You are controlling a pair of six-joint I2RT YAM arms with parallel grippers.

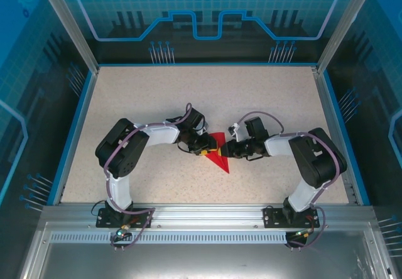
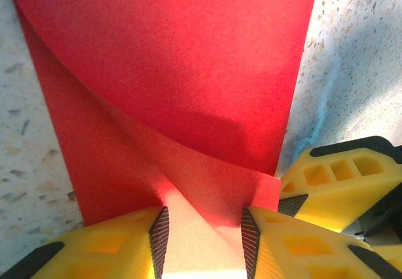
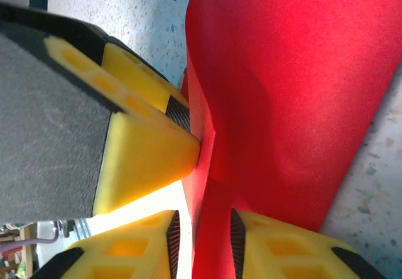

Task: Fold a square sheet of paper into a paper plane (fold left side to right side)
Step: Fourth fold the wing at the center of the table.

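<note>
Left end effector (image 2: 201, 222) is straddling the square sheet of paper (image 2: 176, 71) part-open, steadying the fold; right end effector (image 3: 204, 222) is facing it, can't tell if I'm gripping.

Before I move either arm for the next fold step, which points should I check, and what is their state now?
1. Fold of the square sheet of paper made: ok, one layer lies on the other.
2. Fold pressed flat: not ok, the upper layer bulges in a curve.
3. Grip of the left end effector: cannot tell; paper fills the gap between its jaws.
4. Grip of the right end effector: not ok; paper between its jaws, a bright gap on one side.
5. Room between both: not ok; they nearly touch at the paper.
6. Edges aligned: cannot tell.
</note>
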